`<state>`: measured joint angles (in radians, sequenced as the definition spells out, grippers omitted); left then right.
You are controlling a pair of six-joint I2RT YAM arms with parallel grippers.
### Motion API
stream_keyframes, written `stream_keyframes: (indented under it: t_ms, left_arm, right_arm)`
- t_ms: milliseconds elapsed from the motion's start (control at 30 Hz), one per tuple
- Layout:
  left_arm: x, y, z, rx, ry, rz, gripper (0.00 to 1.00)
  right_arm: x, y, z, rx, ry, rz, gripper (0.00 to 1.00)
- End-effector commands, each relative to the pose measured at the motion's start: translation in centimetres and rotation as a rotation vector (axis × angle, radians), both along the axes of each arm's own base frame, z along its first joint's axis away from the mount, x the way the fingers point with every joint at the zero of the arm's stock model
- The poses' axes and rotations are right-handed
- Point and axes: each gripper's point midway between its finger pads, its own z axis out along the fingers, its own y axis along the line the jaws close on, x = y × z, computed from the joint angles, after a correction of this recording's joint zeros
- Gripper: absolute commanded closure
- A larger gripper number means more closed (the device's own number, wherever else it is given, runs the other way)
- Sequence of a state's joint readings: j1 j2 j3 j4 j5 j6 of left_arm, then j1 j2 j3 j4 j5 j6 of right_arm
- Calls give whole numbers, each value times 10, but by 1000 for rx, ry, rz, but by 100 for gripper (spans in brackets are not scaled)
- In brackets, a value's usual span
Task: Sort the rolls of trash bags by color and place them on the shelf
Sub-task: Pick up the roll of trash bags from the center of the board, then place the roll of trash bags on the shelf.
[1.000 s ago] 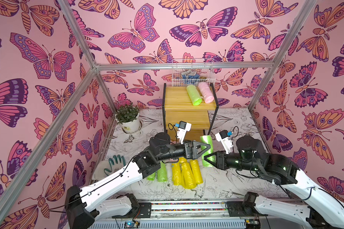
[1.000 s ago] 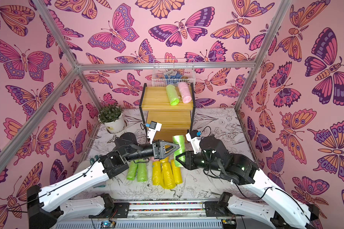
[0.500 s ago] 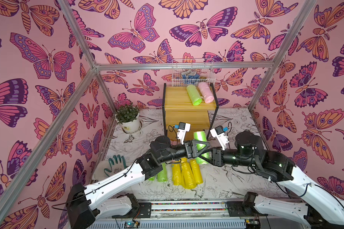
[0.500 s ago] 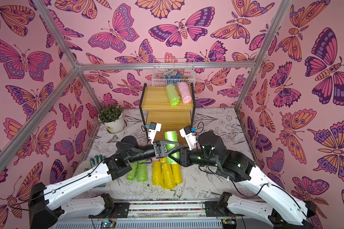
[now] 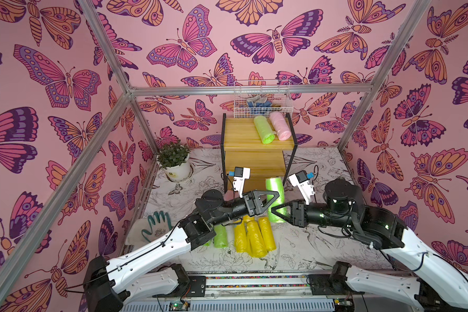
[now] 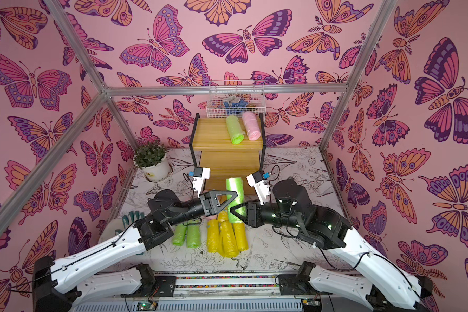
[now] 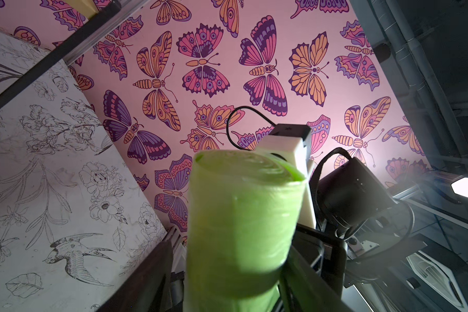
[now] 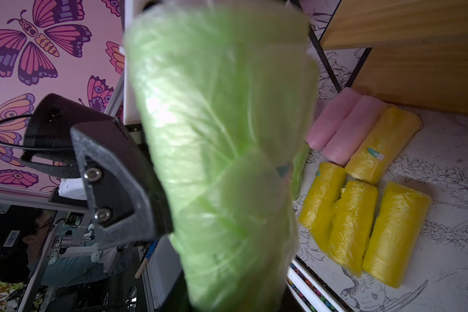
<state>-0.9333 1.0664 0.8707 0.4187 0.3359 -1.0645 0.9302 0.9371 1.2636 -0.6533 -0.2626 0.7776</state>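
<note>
A lime green roll [image 5: 274, 193] [image 6: 234, 190] stands upright in the air in front of the shelf [image 5: 243, 135] [image 6: 214, 132]. My right gripper [image 5: 277, 213] [image 6: 234, 213] is shut on its lower part. My left gripper [image 5: 276, 198] [image 6: 234, 198] is closing around it just above. The roll fills the left wrist view [image 7: 241, 216] between the dark fingers [image 7: 152, 270], and the right wrist view [image 8: 222, 135]. One green roll [image 5: 264, 129] and one pink roll [image 5: 280, 125] lie on the shelf's top board. Yellow rolls [image 5: 254, 235] [image 8: 362, 216], green rolls [image 5: 220, 236] and pink rolls [image 8: 341, 121] lie on the table.
A white wire basket [image 5: 262, 100] stands behind the shelf's top. A potted plant [image 5: 174, 162] stands at the back left. A green glove [image 5: 157, 222] lies on the table's left side by the left arm. Metal frame posts border the cell.
My right gripper lifted the green roll up and to the left. My left gripper, wide open a second ago, came onto the roll and is closing around it.
</note>
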Motion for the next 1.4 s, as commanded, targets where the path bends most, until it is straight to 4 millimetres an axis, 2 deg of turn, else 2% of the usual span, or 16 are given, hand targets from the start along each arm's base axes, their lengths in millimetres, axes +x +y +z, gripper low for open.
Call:
stream_keyframes:
  t_ms: [0,100,200,233,300,333,400,467,533,600,733,867,1033,1133,1233,1367]
  left_arm:
    - [5,-2,1,-11,5,3,35]
    - [4,-7,2,-9,6,-21,41]
    - [3,-9,5,-11,1,-32,59]
    - [2,-8,6,-12,-5,-34,66]
    - [1,-8,9,-4,-17,-36,94]
    - [1,-8,8,13,-15,-35,100]
    - [2,-6,6,68,-16,-28,100]
    - [4,-4,6,138,-19,-18,100]
    - [8,3,5,225,-24,6,100]
    - [16,14,10,312,-36,52,100]
    - [38,40,29,450,-90,164,100]
    - [67,57,55,518,-138,264,100]
    - [122,57,65,643,-160,380,100]
    - [157,48,67,696,-189,415,100]
    - [191,39,67,752,-222,445,100]
    - [230,39,67,790,-244,507,100]
  right_arm:
    - [-1,3,29,76,-64,16,100]
    - [0,8,29,80,-58,27,100]
    - [1,8,29,71,-54,23,100]
    - [2,8,29,69,-55,18,100]
    - [4,5,30,64,-62,4,95]
    - [4,4,31,61,-64,-3,89]
    - [7,-1,32,41,-73,-31,65]
    - [10,-11,33,1,-91,-66,45]
    - [17,-29,32,-76,-117,-143,34]
    - [26,-57,32,-179,-153,-247,28]
    - [38,-118,31,-366,-233,-457,25]
    - [36,-152,24,-432,-266,-557,24]
    - [33,-165,0,-440,-249,-603,25]
    - [33,-169,-21,-466,-227,-620,25]
    - [32,-170,-40,-491,-200,-623,25]
    - [30,-166,-66,-512,-154,-608,26]
